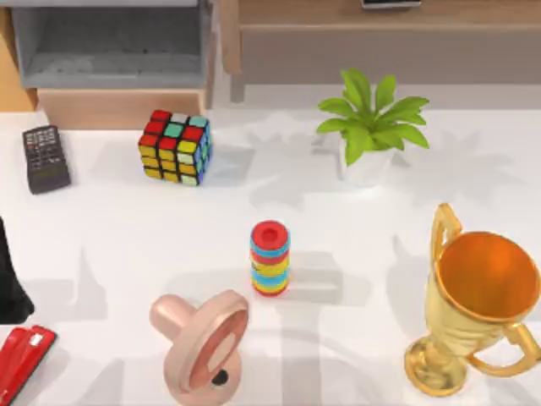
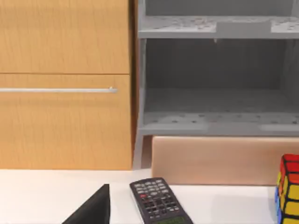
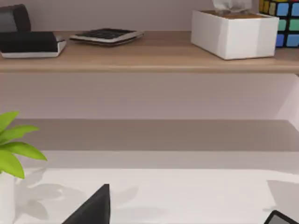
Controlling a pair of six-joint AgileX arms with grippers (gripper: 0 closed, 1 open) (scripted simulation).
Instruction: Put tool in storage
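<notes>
White table; stapler [image 1: 24,359] at left front edge: rigid, light, I'd pinch mid-body; drawer [image 1: 110,46] closed; claw states: cannot tell

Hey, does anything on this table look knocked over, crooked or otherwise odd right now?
The pink ring-shaped object stands upright near the table's front edge. The red stapler sits at the front left corner, partly cut off by the top view's edge. The drawer is closed. Everything else stands upright.
</notes>
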